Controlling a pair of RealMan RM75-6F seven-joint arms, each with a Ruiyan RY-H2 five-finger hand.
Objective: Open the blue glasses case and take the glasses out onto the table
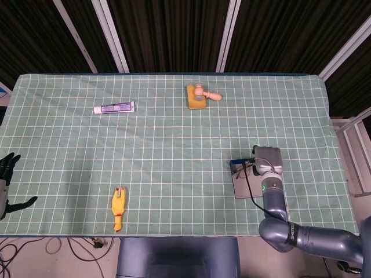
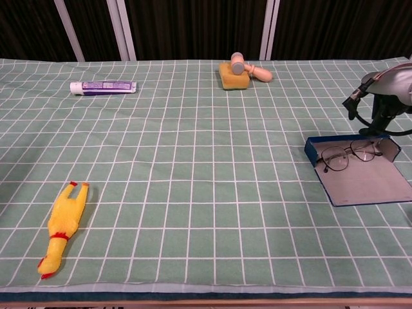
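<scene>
The blue glasses case [image 2: 368, 185] lies open and flat on the green checked cloth at the right; it also shows in the head view [image 1: 242, 185]. The thin-rimmed glasses [image 2: 349, 154] rest inside it against its far blue edge, partly seen from above [image 1: 242, 168]. My right hand [image 2: 388, 87] hovers above the case's far end, clear of the glasses; from above, only its grey back [image 1: 268, 159] shows, and its fingers are hidden. My left hand [image 1: 7, 186] hangs at the far left table edge, fingers spread, holding nothing.
A yellow rubber chicken [image 2: 63, 225] lies at the front left. A toothpaste tube [image 2: 103, 86] is at the back left. A yellow sponge with a small wooden mallet on it [image 2: 239, 72] sits at the back centre. A black cable [image 1: 250, 186] runs along my right forearm.
</scene>
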